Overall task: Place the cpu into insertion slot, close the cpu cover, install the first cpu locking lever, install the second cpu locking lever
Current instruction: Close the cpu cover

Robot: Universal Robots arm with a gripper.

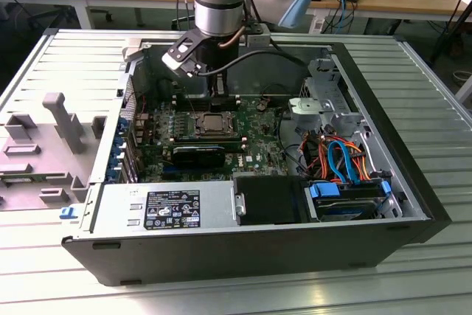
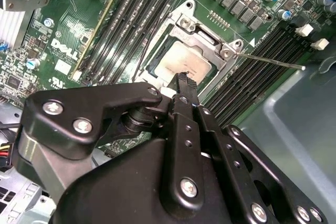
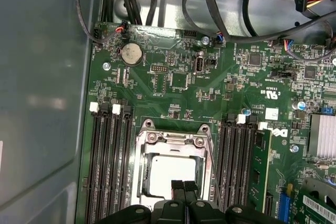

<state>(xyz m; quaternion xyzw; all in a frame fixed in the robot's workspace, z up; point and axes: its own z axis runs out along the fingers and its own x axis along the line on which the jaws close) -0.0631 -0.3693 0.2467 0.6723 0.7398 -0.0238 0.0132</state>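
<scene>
**Open computer case (image 1: 221,260), arm reaching in from above.** The cpu (image 2: 178,59) sits in the insertion slot (image 3: 144,177) on the green board (image 1: 269,127). Its pale metal top shows through the window of the cpu cover (image 3: 173,141), which appears to lie flat over it. The gripper (image 3: 184,187) hangs just above one edge of the insertion slot, its fingertips (image 3: 177,186) brought together with nothing between them.

One thin locking lever (image 2: 268,61) sticks out sideways from a corner of the insertion slot, over the memory slots (image 3: 110,156), and is plainly unlatched. A second lever (image 2: 151,35) runs along the opposite side of the insertion slot; whether it is hooked cannot be told.

Judged stage: chip seated, cover down, lever work in hand. Latching calls for the closed tips to bear on a narrow, springy rod, swing it down beside the insertion slot and tuck it under its catch. A slip would land the tips on the cover or the board.

Contents of the case: banks of memory slots on both sides of the insertion slot. Farther from it are a grey power box (image 1: 169,208), a drive in a blue bracket (image 1: 346,198) and a bundle of coloured cables (image 1: 335,156).
</scene>
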